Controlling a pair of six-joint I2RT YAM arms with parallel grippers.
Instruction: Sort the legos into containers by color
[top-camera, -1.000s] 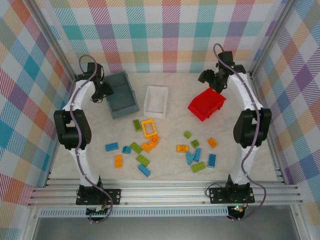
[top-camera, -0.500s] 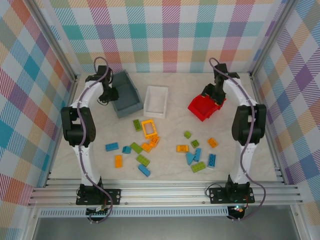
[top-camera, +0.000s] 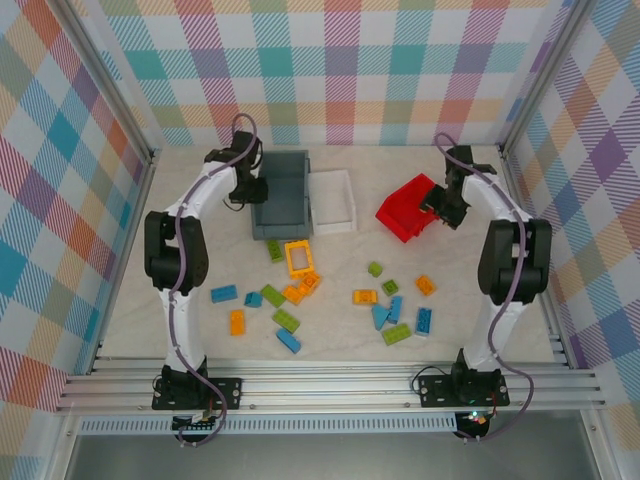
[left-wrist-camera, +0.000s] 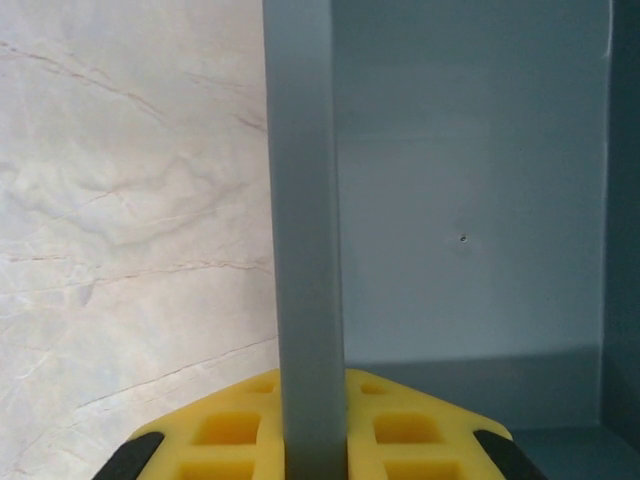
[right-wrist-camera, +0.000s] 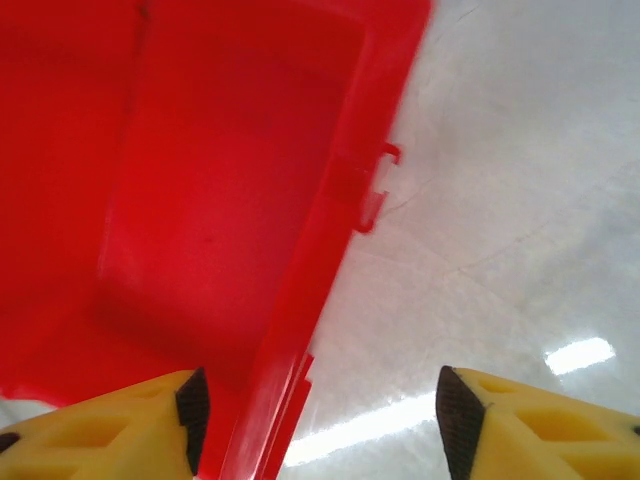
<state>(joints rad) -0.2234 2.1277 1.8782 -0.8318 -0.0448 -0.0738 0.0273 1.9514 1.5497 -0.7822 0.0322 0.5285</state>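
While left claw (left-wrist-camera: 312, 430) pinches grey-blue bin (left-wrist-camera: 470, 200) wall, right claw (right-wrist-camera: 315, 400) gapes wide astride red bin (right-wrist-camera: 200, 200) rim.

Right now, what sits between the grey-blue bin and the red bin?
The white bin, close against the grey-blue bin's right side, then a bare strip of table before the red bin. The top view shows this.

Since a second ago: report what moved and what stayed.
The left tool, clamped on the wall of the grey-blue bin, dragged it right, beside the white bin, which shifted right too. The right tool drew back toward its base and now straddles a wall of the red bin, jaws open. The red bin and the legos stayed put.
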